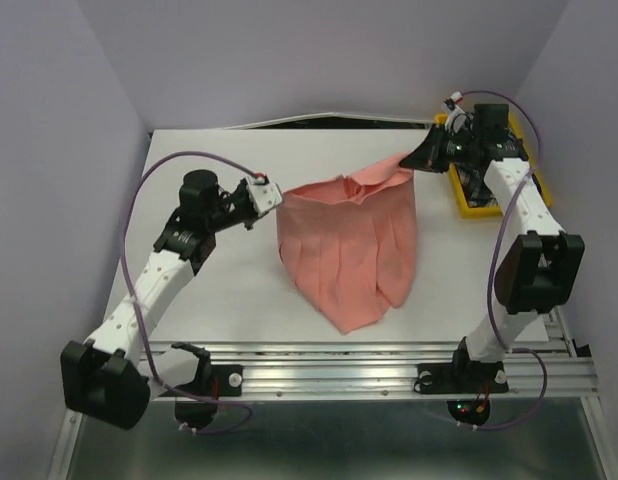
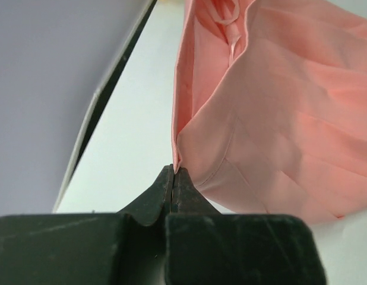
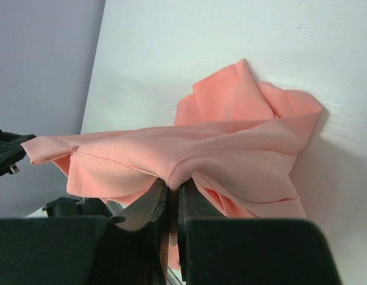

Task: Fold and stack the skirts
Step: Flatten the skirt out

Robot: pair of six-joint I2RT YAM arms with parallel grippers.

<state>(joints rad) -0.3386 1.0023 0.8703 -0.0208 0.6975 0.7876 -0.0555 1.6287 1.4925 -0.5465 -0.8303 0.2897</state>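
Here, left end effector (image 1: 273, 194) and right end effector (image 1: 419, 160) pinch one pink skirt (image 1: 349, 245).

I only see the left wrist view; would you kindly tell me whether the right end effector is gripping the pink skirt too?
Observer: Yes, the right end effector is shut on the salmon-pink skirt's waist edge.
Operator: Thank you; where does the hem lie?
Observer: It points toward the arm bases, seemingly resting on the table.
Operator: Is anything beyond the right arm?
Observer: A yellow tray sits at the table's far right corner, beneath that wrist.
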